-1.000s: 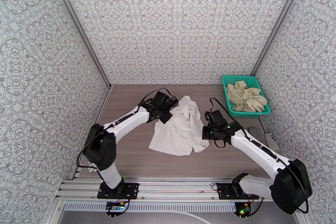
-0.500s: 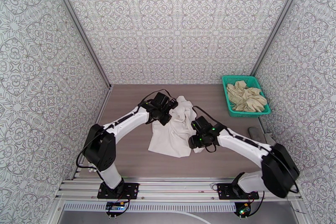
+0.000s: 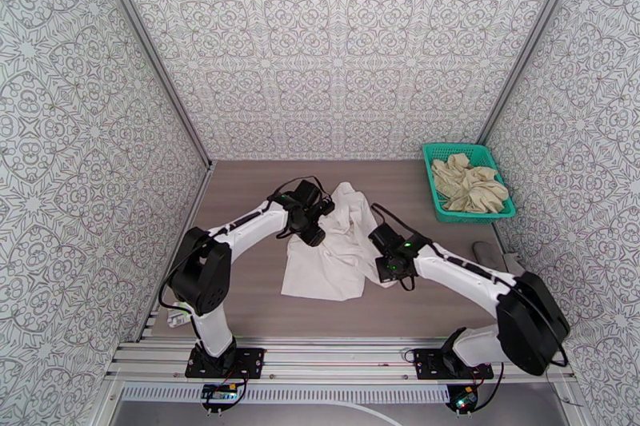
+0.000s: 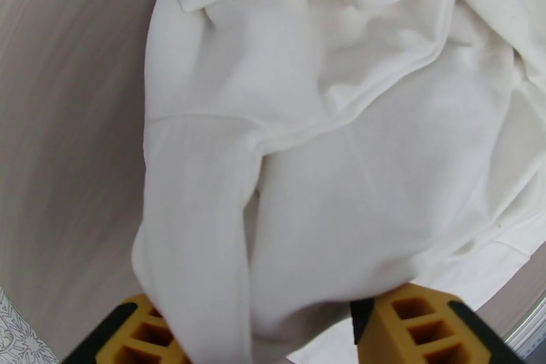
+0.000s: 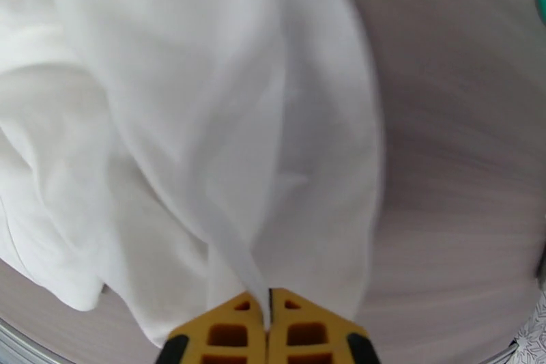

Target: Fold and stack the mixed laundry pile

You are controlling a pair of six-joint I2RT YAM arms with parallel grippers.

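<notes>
The white T-shirt (image 3: 332, 252) lies crumpled in the middle of the table. My left gripper (image 3: 314, 229) sits over its upper left part. In the left wrist view this gripper (image 4: 273, 338) is open, its yellow fingers (image 4: 416, 324) wide apart, and a loose fold of the T-shirt (image 4: 327, 154) is draped between them. My right gripper (image 3: 384, 258) is at the shirt's right edge. The right wrist view has it (image 5: 268, 324) shut on a thin ridge of the T-shirt (image 5: 205, 126). The beige garment (image 3: 470, 185) lies bunched in the teal basket (image 3: 436, 153).
The teal basket stands at the back right against the patterned wall. A grey object (image 3: 486, 250) lies by the table's right edge. Bare brown tabletop (image 3: 240, 292) surrounds the shirt on the left and front. An aluminium rail (image 3: 336, 356) runs along the near edge.
My right gripper moved left onto the shirt's right edge, opened, then shut on a fold. My left gripper opened and dropped lower over the shirt. The shirt bunched narrower.
</notes>
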